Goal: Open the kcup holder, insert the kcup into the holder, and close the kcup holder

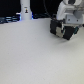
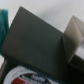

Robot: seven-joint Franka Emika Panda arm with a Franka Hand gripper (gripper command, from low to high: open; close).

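The kcup holder (image 2: pixel 37 42) fills most of your wrist view as a broad dark slab, seemingly its top or a side; in the exterior view it is probably the dark shape (image 1: pixel 56 29) right under the gripper (image 1: pixel 64 31), at the far edge of the white table (image 1: pixel 35 60) toward the exterior view's right. The exterior view shows you the holder's dark front with a pale handle, but not clearly whether the drawer is open, so judge the opening step as not yet done, or at least unconfirmed; inserting and closing would then be left. You cannot pick out the kcup with any certainty: a round pale thing with red marks (image 2: pixel 27 76) sits at the edge of the wrist view beside the dark slab, too blurred to name. The holder's beige handle shows beside the slab, but you cannot tell whether the jaws are wide or narrow, and nothing is visibly held. A white robot arm's base column stands well apart toward the exterior view's left, and a teal patch (image 2: pixel 4 25) lies beyond the slab.
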